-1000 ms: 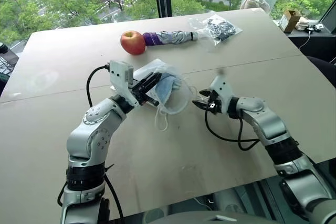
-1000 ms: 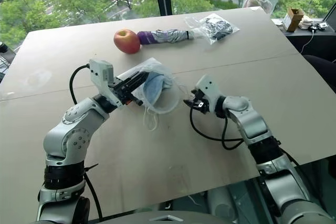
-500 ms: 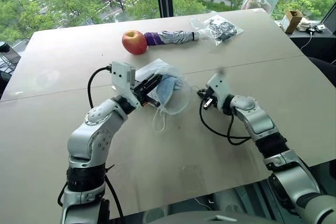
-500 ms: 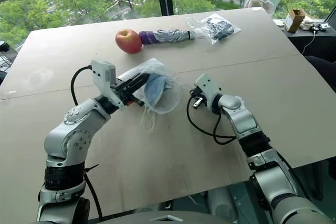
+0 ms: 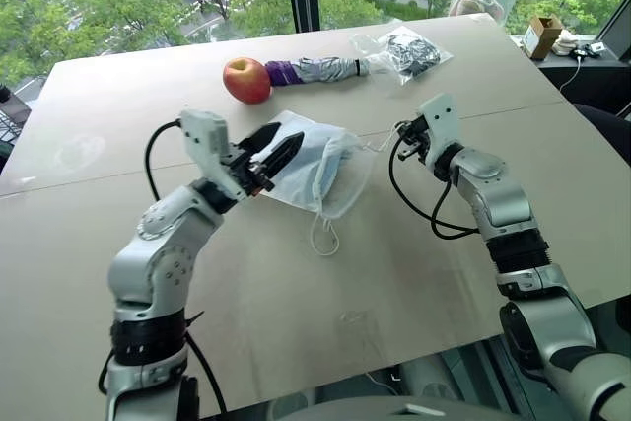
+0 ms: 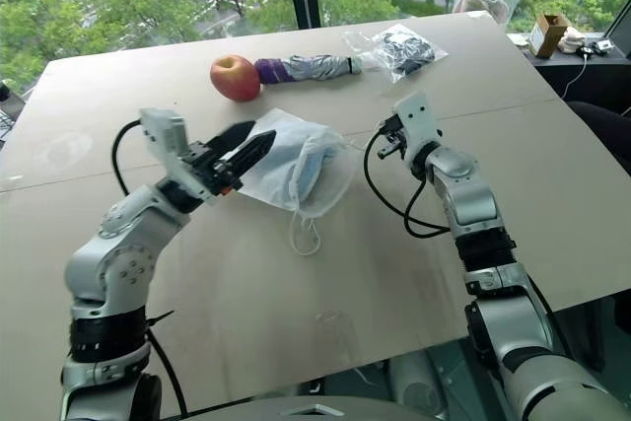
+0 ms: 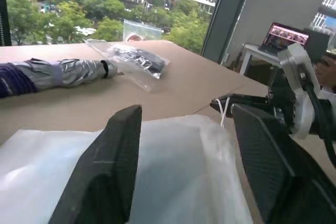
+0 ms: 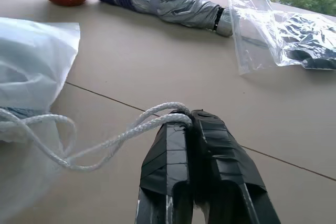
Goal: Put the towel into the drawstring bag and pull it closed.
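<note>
The right gripper (image 8: 191, 121) pinches the bag's cord (image 8: 113, 139) at three o'clock of the drawstring bag (image 5: 315, 160), which lies mid-table holding the towel (image 5: 327, 167). The left gripper (image 5: 274, 148), jaws apart, hovers above the bag's left part.

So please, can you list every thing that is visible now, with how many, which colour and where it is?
thin white translucent drawstring bag: one, white, middle of the table, lying between the two grippers
light blue fluffy towel: one, inside the bag, seen through the fabric
white cord: a doubled loop stretched from the bag's mouth to the right gripper; a loose loop on the near side
red apple: one, far side, beside the umbrella
grey-and-purple folded umbrella: one, far side
clear plastic zip bag with dark contents: one, far right
beige table: one
left gripper: black fingers open, above the bag's left part
right gripper: black fingers shut on the cord
</note>
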You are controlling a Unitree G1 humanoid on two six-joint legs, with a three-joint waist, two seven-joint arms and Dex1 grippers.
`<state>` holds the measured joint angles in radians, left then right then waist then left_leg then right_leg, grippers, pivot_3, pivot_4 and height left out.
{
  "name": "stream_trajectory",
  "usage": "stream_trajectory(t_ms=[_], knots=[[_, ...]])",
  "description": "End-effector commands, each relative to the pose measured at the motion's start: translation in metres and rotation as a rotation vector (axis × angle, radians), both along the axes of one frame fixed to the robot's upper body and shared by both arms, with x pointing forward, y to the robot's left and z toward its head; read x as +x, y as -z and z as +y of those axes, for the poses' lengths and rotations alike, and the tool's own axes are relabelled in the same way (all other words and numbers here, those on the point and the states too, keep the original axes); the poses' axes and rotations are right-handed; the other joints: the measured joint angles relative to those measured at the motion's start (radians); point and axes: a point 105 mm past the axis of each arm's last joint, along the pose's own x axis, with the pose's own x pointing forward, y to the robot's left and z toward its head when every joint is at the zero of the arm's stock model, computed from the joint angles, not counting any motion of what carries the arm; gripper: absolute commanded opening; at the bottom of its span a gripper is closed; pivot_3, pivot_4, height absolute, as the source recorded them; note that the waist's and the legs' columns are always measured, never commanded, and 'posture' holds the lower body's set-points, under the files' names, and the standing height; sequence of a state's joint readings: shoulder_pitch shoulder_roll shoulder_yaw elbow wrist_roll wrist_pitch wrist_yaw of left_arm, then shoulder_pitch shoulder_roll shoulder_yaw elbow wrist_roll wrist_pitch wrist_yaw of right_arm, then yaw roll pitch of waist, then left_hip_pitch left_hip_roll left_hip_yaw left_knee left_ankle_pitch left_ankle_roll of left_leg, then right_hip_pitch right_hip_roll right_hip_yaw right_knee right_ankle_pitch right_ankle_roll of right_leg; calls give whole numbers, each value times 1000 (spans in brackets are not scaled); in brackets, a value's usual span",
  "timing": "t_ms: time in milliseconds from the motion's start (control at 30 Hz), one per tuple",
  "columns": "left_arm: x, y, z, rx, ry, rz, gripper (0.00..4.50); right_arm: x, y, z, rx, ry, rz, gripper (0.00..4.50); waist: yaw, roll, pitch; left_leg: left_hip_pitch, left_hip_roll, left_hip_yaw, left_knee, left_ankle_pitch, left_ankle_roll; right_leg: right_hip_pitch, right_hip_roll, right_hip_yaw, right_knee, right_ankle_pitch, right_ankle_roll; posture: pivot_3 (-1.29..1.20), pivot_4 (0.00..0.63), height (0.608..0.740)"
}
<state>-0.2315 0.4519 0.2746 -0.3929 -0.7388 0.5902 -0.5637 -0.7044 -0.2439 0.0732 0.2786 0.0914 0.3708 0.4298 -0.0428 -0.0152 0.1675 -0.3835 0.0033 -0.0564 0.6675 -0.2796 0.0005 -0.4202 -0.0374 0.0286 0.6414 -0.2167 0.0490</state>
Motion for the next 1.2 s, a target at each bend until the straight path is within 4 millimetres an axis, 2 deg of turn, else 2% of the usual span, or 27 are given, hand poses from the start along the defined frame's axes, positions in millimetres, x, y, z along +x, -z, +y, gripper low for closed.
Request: stream_trajectory(t_ms=[33,167,300,400,533,633,733,800,867,1000,1100,1200], knots=[[-40,-1,-8,14,171,31,2510,-3,-24,3,29,-15,-72,0,0,0,0,0,0,0,0,0,0,0,0,0,0,0,0,0,150,740],[-63,41,-7,159,222,211,2510,-3,-23,7,33,-23,-67,0,2,1,1,0,0,0,-1,0,1,0,0,0,0,0,0,0,150,740],[-76,70,-12,231,259,311,2510,-4,-23,10,36,-31,-63,0,7,2,1,1,0,1,0,0,1,2,1,-1,1,0,0,0,150,740],[-61,85,-16,296,183,278,2510,-5,-23,14,43,-43,-59,0,8,2,1,2,-1,3,0,0,1,3,1,-1,1,0,-1,0,150,740],[-49,102,-33,314,176,257,2510,-6,-23,16,41,-54,-59,0,7,2,1,3,0,4,0,0,1,3,1,-1,1,0,-1,0,150,740],[-35,116,-31,365,105,253,2510,-7,-24,14,36,-51,-62,0,5,2,1,3,0,4,0,0,1,3,1,-1,1,0,-1,0,150,740],[-35,123,-35,357,111,255,1868,-7,-24,11,32,-44,-62,0,3,2,1,3,0,4,0,0,1,2,1,-1,1,0,-1,0,150,740],[-34,124,-33,356,83,247,817,-7,-24,9,31,-39,-62,0,4,2,1,2,0,4,0,0,1,2,1,-1,0,0,-1,0,150,740],[-29,120,-28,346,17,206,64,-7,-24,7,31,-28,-64,0,5,2,1,2,0,4,0,0,1,2,0,0,0,0,0,0,150,740],[-20,102,-14,306,-171,88,64,-3,-25,-1,36,22,-82,0,6,2,1,2,0,3,0,0,1,2,0,0,0,0,0,0,150,740],[-18,91,3,344,-342,-12,64,5,-30,-15,58,132,-107,0,6,2,1,2,0,3,0,0,1,2,0,-1,1,0,0,0,150,740],[-14,74,35,428,-632,-134,64,13,-35,-34,89,260,-135,0,9,2,1,2,0,3,0,0,1,2,0,-1,1,0,0,0,150,740]])
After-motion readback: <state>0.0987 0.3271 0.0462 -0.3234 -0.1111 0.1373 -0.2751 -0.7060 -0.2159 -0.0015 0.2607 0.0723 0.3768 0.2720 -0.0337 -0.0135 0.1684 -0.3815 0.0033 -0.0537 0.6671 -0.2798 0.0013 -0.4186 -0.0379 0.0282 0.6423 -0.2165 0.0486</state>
